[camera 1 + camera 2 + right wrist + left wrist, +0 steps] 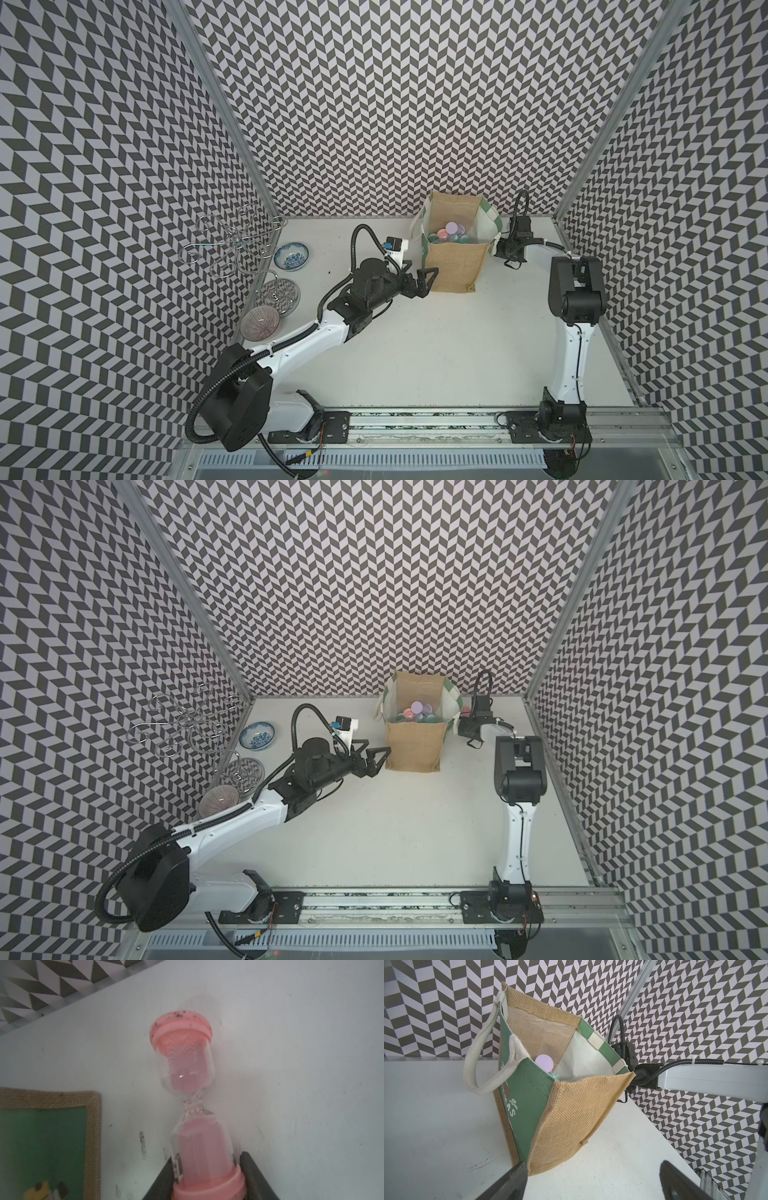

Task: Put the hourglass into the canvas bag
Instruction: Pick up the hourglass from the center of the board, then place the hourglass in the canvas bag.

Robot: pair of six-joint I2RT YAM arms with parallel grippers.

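A pink hourglass (pixel 187 1076) with clear glass bulbs is in my right gripper (pixel 205 1159), which is shut on the bulb next to its near cap. It sits low over the white table, just right of the canvas bag (pixel 455 266). In both top views this gripper (pixel 500 249) is tucked against the bag's right side, and a sliver of the pink hourglass (pixel 466 710) shows only in the top right one. The bag stands upright and open, with several pastel hourglasses (pixel 451 232) inside. My left gripper (pixel 424 282) is open and empty by the bag's front left corner (pixel 542 1167).
A wire rack (pixel 232 245), a blue patterned bowl (pixel 291 257), a glass dish (pixel 279 291) and a ribbed bowl (pixel 259 324) line the left wall. The bag stands near the back wall. The right wall frame (pixel 559 232) is close behind my right arm.
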